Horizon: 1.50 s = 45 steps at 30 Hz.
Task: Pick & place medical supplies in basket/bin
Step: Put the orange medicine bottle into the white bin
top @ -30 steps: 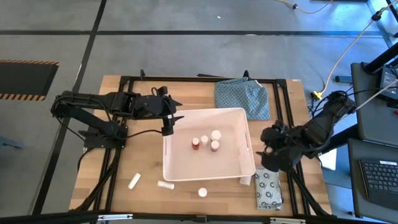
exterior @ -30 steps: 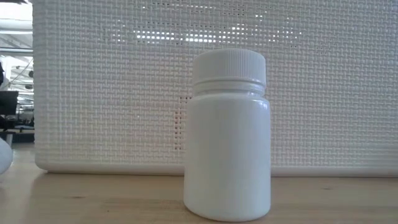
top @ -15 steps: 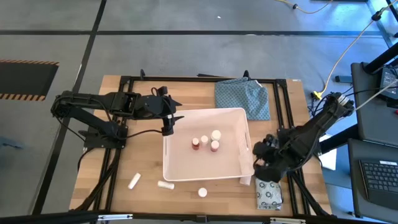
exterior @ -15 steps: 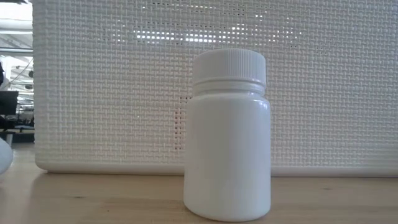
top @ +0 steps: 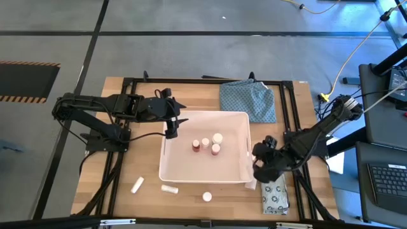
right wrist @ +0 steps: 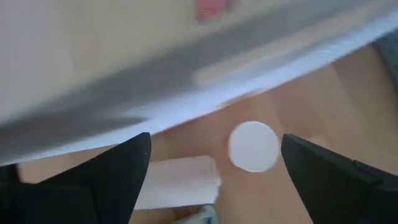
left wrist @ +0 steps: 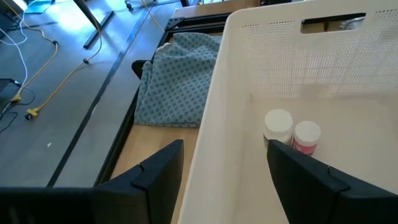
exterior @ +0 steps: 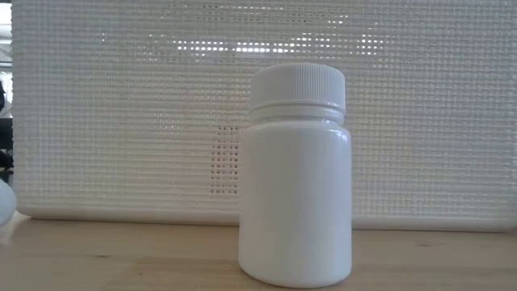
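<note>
Right gripper (top: pixel 259 166) hangs wide and empty at the tub's (top: pixel 170 172) right wall, over a white bottle (right wrist: pixel 252 146) on the table. Bottle judged light, rigid, slick; take it across the body. Left gripper (top: pixel 172 125) hangs well above the tub's left rim, part open.

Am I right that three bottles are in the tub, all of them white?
Not quite. Four bottles stand in the tub, and only two are white; the other two are red bottles. The high view shows it.
</note>
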Each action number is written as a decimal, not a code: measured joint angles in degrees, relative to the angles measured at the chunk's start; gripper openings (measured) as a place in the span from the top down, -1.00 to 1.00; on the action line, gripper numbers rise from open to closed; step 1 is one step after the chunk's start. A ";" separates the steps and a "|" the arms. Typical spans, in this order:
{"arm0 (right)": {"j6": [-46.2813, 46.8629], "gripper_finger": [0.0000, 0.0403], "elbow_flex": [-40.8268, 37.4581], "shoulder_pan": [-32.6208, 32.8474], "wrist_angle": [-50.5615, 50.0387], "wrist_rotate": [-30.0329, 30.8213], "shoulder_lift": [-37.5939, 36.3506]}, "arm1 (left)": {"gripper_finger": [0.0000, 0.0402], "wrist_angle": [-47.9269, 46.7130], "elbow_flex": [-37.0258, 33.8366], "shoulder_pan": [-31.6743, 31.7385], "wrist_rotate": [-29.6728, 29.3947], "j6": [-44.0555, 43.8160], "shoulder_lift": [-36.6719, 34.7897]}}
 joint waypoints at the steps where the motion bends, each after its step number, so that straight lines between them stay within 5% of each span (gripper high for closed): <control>1: 1.29 -0.79 0.00 -0.60 -0.82 0.00 0.00 | -0.11 0.01 0.00 0.00 0.01 0.00 0.00; 6: 6.80 -0.79 -0.06 -2.94 -4.17 0.10 -0.07 | -0.11 -0.52 0.00 0.00 0.02 0.00 0.00; 26: -0.87 -0.79 -0.29 -3.09 -8.23 -0.07 -0.03 | -0.11 -3.22 0.00 0.00 0.14 -2.12 0.00; 45: -5.82 -0.79 -11.87 -3.67 4.50 -0.07 -0.50 | -0.11 -3.81 0.00 0.00 0.44 -2.98 0.00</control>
